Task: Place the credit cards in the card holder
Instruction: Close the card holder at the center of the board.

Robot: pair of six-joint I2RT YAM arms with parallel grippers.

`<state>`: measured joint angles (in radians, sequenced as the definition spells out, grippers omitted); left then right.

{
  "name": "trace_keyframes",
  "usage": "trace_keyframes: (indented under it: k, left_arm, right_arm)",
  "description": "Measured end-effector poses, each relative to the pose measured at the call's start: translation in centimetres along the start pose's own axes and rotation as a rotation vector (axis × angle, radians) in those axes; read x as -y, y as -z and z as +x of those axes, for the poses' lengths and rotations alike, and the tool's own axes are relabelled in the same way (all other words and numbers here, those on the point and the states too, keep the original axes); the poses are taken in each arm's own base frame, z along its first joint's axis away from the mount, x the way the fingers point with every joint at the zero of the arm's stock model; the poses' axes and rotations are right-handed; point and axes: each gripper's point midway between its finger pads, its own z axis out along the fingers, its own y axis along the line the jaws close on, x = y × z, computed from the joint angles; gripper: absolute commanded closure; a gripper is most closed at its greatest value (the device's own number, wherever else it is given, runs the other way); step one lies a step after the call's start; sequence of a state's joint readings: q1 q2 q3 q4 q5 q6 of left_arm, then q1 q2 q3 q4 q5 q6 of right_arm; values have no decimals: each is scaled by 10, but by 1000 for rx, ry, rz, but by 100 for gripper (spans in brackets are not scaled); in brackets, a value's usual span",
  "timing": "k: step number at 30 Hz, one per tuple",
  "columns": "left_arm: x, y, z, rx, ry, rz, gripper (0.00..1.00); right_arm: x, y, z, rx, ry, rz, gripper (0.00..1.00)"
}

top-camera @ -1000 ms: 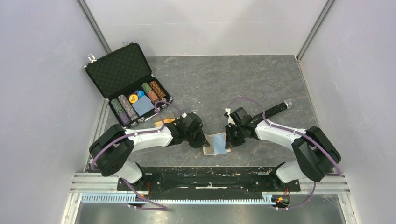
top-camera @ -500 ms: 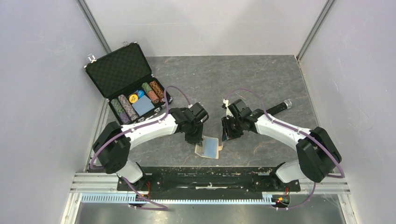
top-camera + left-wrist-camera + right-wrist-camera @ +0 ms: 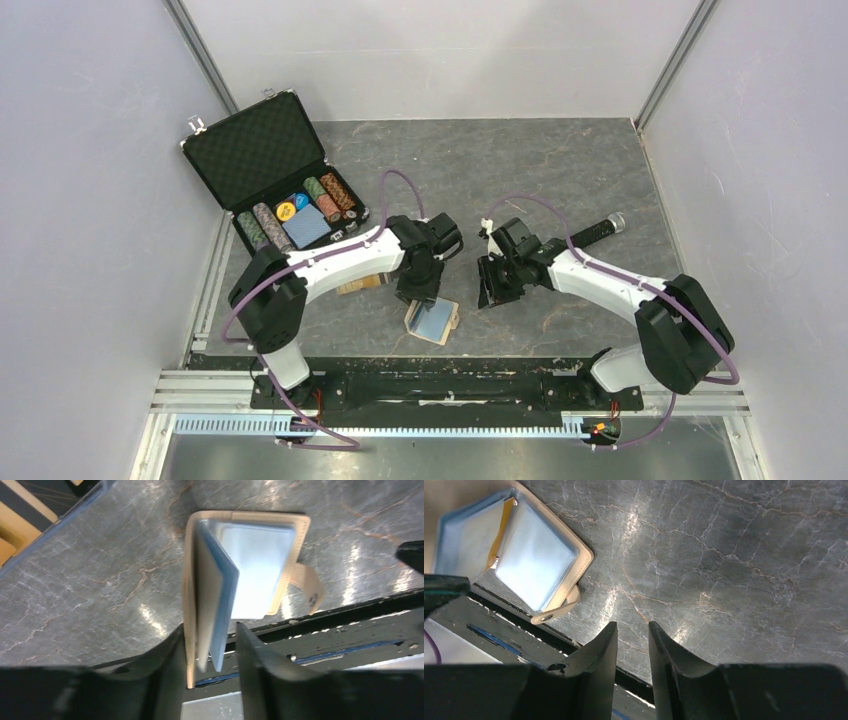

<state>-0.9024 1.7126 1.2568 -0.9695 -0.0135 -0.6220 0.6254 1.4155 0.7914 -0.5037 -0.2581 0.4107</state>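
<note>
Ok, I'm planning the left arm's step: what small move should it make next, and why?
Probably lift the left gripper off the card holder: it straddles the raised pages, an orange card already sits in a pocket, and the right gripper is empty.

Light: bright, even, from overhead. Bench [image 3: 734,550]: white glare streaks right of the card holder [image 3: 536,565], wrist views. Left pincer: dark, out of focus; right pincer: dark, in focus. Shadows soft.
</note>
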Motion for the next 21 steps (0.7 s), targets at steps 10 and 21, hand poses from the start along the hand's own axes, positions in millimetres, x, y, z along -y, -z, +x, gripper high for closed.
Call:
trace_keyframes:
  k: [10,21]
  left_arm:
    - [40,-7,3,-1,-53,100,32]
    - [66,-29,14,-27,8,262,14]
  right_arm:
    - [1,-2,3,-2,-15,-12,68]
    - [-3,0,-3,14,-31,-45,68]
